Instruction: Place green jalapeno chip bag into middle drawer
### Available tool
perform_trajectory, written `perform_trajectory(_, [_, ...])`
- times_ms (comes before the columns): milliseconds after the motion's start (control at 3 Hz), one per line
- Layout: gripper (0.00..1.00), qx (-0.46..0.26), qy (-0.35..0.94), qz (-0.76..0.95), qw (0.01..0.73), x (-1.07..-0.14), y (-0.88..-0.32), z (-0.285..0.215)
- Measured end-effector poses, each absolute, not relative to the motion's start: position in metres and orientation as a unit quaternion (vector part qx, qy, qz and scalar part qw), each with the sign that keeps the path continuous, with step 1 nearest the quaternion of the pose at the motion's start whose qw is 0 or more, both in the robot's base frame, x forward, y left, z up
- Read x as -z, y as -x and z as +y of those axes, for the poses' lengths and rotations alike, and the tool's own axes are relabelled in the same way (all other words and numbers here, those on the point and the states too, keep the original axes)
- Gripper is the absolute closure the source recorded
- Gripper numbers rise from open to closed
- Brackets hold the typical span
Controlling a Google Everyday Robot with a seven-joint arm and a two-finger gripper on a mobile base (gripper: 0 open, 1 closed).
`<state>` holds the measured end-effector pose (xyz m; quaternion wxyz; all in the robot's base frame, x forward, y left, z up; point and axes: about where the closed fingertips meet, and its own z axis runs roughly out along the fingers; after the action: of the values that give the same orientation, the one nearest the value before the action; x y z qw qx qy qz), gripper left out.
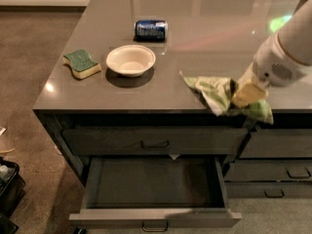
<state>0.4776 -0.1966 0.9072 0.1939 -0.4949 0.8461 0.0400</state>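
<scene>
Now the gripper (245,93), clamped on the green jalapeno chip bag (213,94), holds it over the countertop (204,43) front edge, above and right of the open middle drawer (151,185), whose cavity lies down-left.

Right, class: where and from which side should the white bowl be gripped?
Pinch the near rim of the bowl from above, one finger inside: it sits upright and open, with the blue can behind it. The claw is busy at the front edge of the counter, shut on the green jalapeno chip bag.
</scene>
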Motion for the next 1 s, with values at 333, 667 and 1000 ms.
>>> perform_trajectory(333, [1.0,-0.075,0.458,0.861,0.206,-0.871,-0.453,-0.214])
perform_trajectory(667, [1.0,-0.131,0.434,0.864,0.219,-0.824,-0.446,-0.228])
perform_trajectory(1000, [1.0,-0.171,0.409,0.868,0.226,-0.788,-0.445,-0.239])
